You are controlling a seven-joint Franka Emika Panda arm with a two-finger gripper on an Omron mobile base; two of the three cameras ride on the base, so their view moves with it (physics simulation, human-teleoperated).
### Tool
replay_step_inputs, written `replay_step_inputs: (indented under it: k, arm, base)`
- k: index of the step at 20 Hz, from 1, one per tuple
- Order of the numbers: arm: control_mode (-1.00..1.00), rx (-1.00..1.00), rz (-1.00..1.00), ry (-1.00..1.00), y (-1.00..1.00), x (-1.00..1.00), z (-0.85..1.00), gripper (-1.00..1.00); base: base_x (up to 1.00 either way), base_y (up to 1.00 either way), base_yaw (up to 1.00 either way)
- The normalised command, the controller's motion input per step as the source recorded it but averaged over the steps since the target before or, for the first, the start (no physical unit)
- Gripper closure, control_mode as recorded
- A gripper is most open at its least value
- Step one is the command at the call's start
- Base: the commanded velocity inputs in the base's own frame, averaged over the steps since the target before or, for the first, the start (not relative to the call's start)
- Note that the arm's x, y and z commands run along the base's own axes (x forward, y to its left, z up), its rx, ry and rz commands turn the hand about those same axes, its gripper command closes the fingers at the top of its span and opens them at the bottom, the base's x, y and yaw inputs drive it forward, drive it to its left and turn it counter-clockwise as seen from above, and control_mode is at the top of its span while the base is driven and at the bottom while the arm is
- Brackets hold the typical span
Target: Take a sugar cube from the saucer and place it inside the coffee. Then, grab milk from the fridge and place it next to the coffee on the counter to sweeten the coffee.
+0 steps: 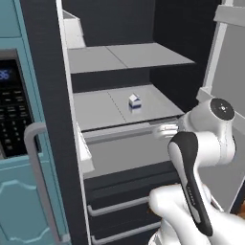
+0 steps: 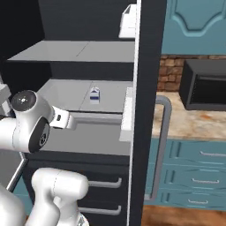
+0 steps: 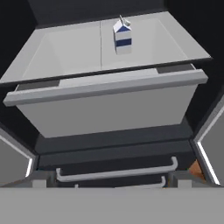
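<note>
The fridge (image 1: pixel 119 158) stands wide open in front of the robot, dark inside, pale grey shelves stacked one above the other. There on the middle shelf (image 1: pixel 95 107) sits the milk (image 1: pixel 134 101), upright, gabled top up, blue band near its base, alone on the grey surface and set a little back from the front edge. From the right base view the milk (image 2: pixel 94 95) shows as a small carton just left of the fridge's dark door edge (image 2: pixel 145 110).

The arm reaches in from below, its wrist level with the wide pale drawer (image 3: pixel 105 105) under that shelf. The end effector (image 1: pixel 160 130) is hard to make out against the grey drawer front, but its fingers look spread wide with nothing between them, and it sits well short of the carton. The hand view looks up over the drawer's front lip, the milk (image 3: pixel 123 36) standing beyond it, nearer the front of the shelf.

Below, two dark drawers carry bar handles (image 3: pixel 118 173). Off to the right, the beige-brown worktop (image 2: pixel 194 121) runs over teal cabinets (image 2: pixel 194 176), with a black microwave (image 2: pixel 205 86) on it.
</note>
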Motion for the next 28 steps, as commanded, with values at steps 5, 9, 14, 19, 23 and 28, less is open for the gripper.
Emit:
replay_step_inputs:
  k: [5, 9, 14, 19, 23, 28]
  arm:
    - [1.0, 0.0, 0.0, 0.0, 0.0, 0.0, 0.0, -1.0]
    - [-1.0, 0.0, -0.14, 0.03, 0.0, 0.85, 0.0, -1.0]
    - [-1.0, 0.0, -0.1, 0.03, -0.03, 0.96, 0.0, -1.0]
    - [-1.0, 0.0, 0.02, 0.0, -0.13, 0.74, -0.13, -1.0]
    - [-1.0, -0.01, 0.01, 0.0, -0.14, 0.48, -0.22, -1.0]
    - [-1.0, -0.01, 0.0, 0.0, 0.01, 0.54, -0.43, -1.0]
  base:
    - [0.71, 0.0, -0.12]
    - [0.0, 0.0, 0.0]
    - [0.0, 0.0, 0.0]
    - [0.0, 0.0, 0.0]
    - [0.0, 0.0, 0.0]
    - [0.0, 0.0, 0.0]
